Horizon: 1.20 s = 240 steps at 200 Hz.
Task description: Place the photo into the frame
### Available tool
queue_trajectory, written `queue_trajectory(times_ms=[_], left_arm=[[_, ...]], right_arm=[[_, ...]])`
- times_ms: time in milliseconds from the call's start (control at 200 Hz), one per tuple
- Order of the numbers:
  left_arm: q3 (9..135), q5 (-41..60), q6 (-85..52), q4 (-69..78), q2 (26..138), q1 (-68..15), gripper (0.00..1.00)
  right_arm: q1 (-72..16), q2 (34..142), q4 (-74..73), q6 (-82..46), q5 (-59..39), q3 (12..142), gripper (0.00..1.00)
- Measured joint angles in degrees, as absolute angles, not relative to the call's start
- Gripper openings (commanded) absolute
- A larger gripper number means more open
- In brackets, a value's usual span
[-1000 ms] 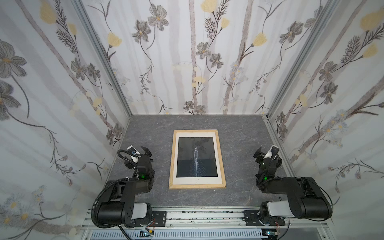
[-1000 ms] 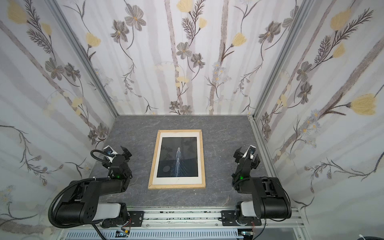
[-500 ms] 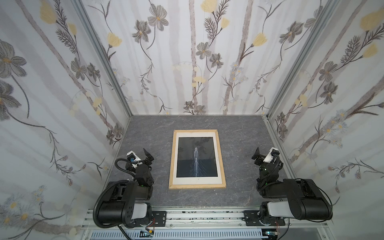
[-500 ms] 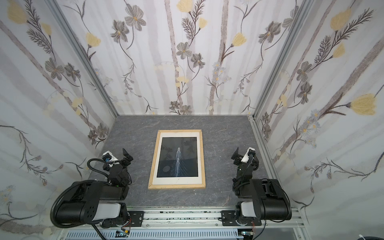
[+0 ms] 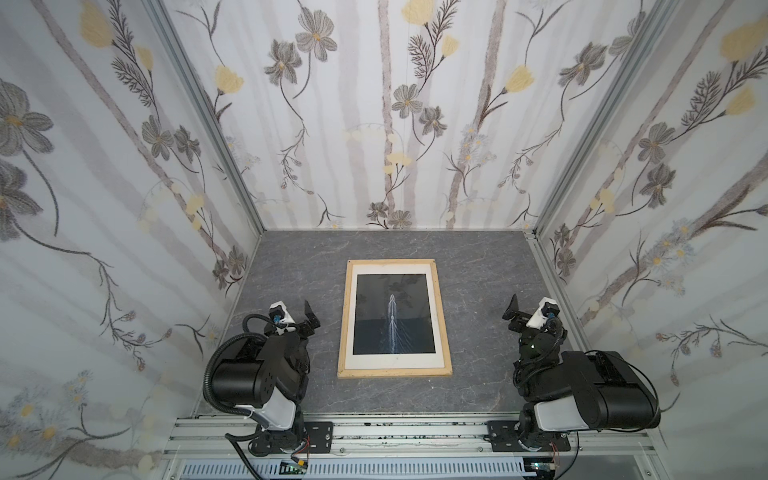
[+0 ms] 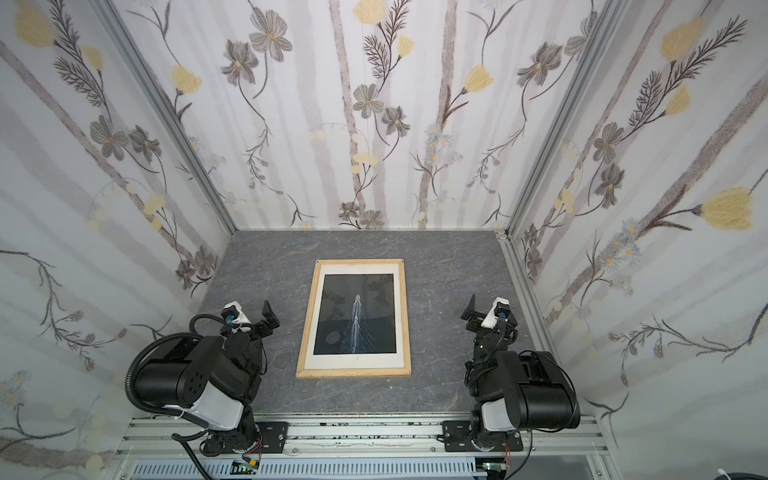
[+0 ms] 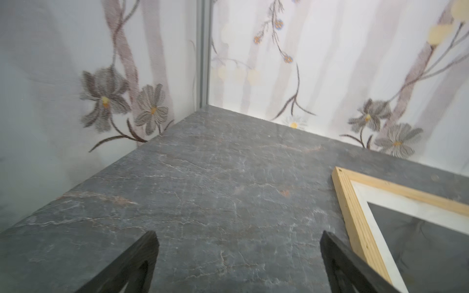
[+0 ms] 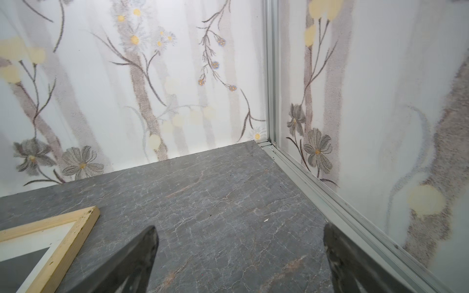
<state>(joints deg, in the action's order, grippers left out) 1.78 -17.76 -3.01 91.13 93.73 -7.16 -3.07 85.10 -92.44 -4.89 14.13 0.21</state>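
Observation:
The frame [image 5: 343,320] [image 6: 308,320] of light wood lies flat in the middle of the grey table. Inside it, face up behind a white border [image 5: 394,360], lies the photo [image 5: 390,316] [image 6: 353,316], dark with a white wake streak. My left gripper [image 5: 293,309] [image 6: 251,316] hovers left of the frame, open and empty. My right gripper [image 5: 532,309] [image 6: 490,309] hovers well to its right, also open and empty. The left wrist view shows the open gripper [image 7: 238,234] over bare table, with a frame corner [image 7: 354,223] beside it. The right wrist view shows the same: gripper [image 8: 239,227], frame corner [image 8: 72,241].
Floral-papered walls [image 5: 386,124] close the table in on three sides. An aluminium rail [image 8: 317,187] runs along the right wall's foot, close to my right gripper. The arms' bases sit on a metal rail [image 5: 395,434] at the near edge. Bare grey stone table [image 5: 478,291] surrounds the frame.
Both arms have shifted a little and their grippers have turned slightly. The frame and photo have not moved.

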Motion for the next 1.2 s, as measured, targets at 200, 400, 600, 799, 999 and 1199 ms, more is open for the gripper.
queue_trajectory(times_ms=[200,400,600,799,999,1199], left_arm=[[1.8,-16.6,1.9,91.9,94.6,-9.7,1.0],[2.0,-16.3,3.2,91.9,94.9,-9.6,1.0],[7.7,-14.8,3.0,89.0,92.5,-7.2,1.0],[14.1,-6.8,-1.5,78.6,91.0,-0.8,1.0],[14.0,-4.7,-2.2,75.6,91.0,-0.8,1.0],[14.0,-4.3,-2.9,75.2,91.0,-0.8,1.0]], right_arm=[[-9.0,89.8,-91.7,1.2,15.9,0.2,1.0],[-7.6,87.9,-87.7,1.0,19.9,6.2,1.0],[-2.2,86.5,-78.2,-2.8,16.5,10.8,1.0],[-2.2,86.6,-76.4,-3.9,15.4,10.5,0.99],[-2.3,86.6,-76.3,-4.0,15.3,10.3,1.0],[-2.3,86.6,-76.3,-4.0,15.3,10.3,1.0]])
